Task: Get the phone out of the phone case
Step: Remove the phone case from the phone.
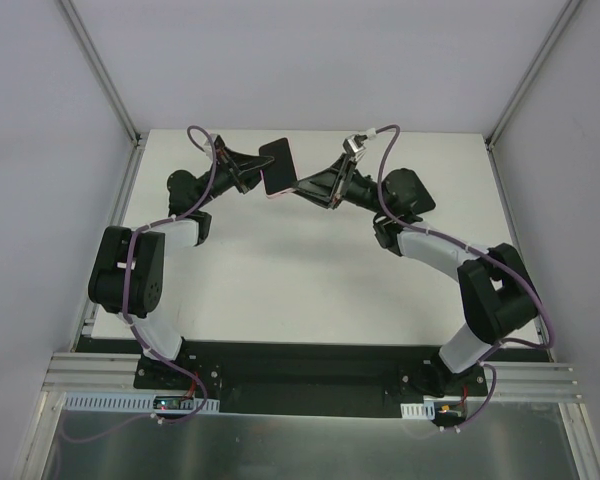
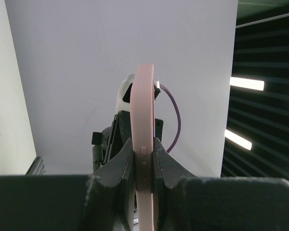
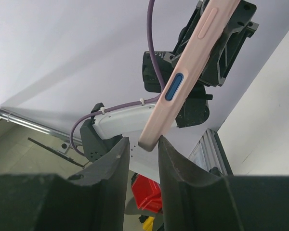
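The phone (image 1: 278, 163), black with a dark face, sits in the salmon-pink phone case (image 1: 276, 193) and is held in the air over the far middle of the table. My left gripper (image 1: 259, 180) is shut on the case's long edge; in the left wrist view the case (image 2: 144, 106) stands edge-on, clamped between the fingers of that gripper (image 2: 144, 147). My right gripper (image 1: 299, 187) is at the case's other side. In the right wrist view its jaws (image 3: 143, 143) are slightly apart around a corner of the case (image 3: 183, 82), which touches the right finger, with a gap to the left finger.
The white table (image 1: 310, 270) lies below both arms. Grey enclosure walls stand on the left, right and back. A red bin (image 3: 148, 195) shows below in the right wrist view. A metal rail (image 1: 310, 400) runs along the near edge.
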You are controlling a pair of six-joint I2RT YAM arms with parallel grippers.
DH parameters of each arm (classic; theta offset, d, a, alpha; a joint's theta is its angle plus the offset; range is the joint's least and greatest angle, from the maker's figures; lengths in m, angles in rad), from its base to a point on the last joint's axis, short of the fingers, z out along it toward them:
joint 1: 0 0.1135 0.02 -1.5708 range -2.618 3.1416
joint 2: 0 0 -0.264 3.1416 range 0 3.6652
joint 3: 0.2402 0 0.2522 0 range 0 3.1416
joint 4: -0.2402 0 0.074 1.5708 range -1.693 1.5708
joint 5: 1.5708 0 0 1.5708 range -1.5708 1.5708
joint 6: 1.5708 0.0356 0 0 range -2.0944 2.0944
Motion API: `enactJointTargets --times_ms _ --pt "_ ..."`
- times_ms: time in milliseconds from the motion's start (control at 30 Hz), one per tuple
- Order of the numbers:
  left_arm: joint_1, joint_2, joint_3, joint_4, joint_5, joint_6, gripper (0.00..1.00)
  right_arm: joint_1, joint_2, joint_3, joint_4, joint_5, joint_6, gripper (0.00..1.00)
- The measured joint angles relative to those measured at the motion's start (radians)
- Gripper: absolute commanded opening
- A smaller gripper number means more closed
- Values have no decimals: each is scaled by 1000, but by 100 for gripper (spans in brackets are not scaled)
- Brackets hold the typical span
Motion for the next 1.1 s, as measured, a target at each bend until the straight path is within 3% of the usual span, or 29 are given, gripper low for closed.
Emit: enactJointTargets --times_ms 300,433,533,867,1100 --pt "1 0 0 0 -4 -20 0 -11 -33 -30 23 0 -14 22" --pt "1 0 0 -1 -5 -17 0 -12 -33 -30 25 -1 -10 45" --pt "7 0 -6 -7 -3 -12 0 -12 -33 -30 38 0 -9 46" --pt "7 0 -10 -6 -5 -8 0 -11 -19 -13 38 -6 -10 34" --pt "16 0 -10 -9 -8 10 0 -11 19 8 40 -8 -9 37"
